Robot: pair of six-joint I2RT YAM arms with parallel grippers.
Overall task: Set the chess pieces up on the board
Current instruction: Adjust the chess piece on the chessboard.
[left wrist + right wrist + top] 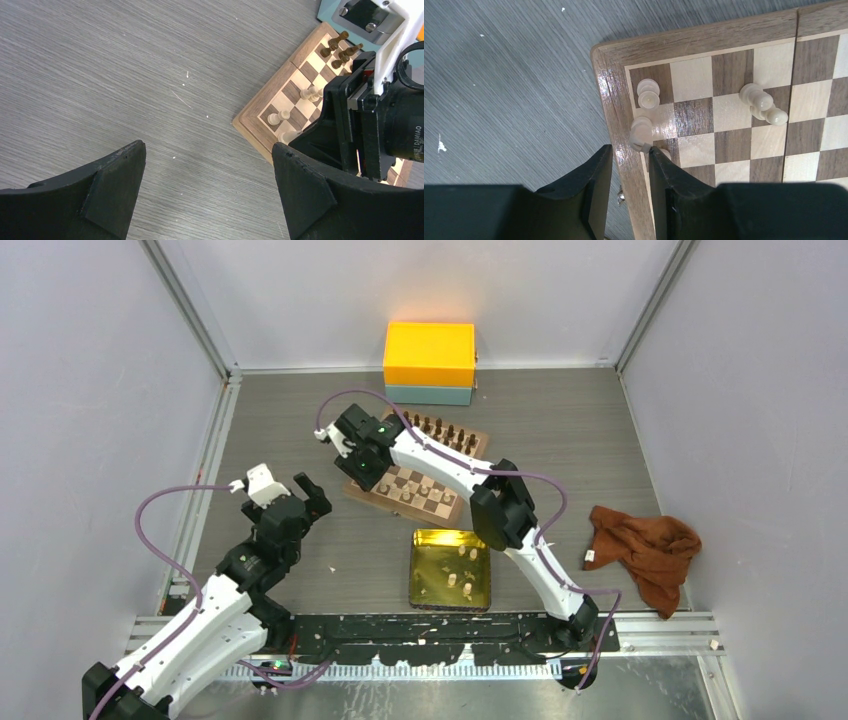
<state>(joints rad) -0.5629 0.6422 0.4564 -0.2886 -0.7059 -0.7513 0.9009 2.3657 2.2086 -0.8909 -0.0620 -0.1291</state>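
A: At the bottom of the right wrist view, the right arm's black fingers (pixel 591 195) stand a little apart, gripping nothing. Their tips lie just short of one small pale cream wooden chess piece (pixel 641 134), tilted at the corner of the square checkered wooden chessboard (pixel 610 90).

B: How many cream ones show there?

A: Four plainly: that one, one just above it, and two close together toward the upper right. A fifth peeks past a fingertip, mostly hidden. The frame cuts the board off.

B: And from overhead?

A: One board mid-frame on the grey tabletop (pixel 350 560), its left corner under the right arm. Dark brown chess pieces (pixel 440 430) line its far edge, too small to count. One shiny gold square tin tray (pixel 413 575) below it holds roughly four cream pieces; glare muddles them.

B: The other arm?

A: The left arm's fingers (pixel 115 190) are spread wide over the tabletop, left of the board, holding nothing.
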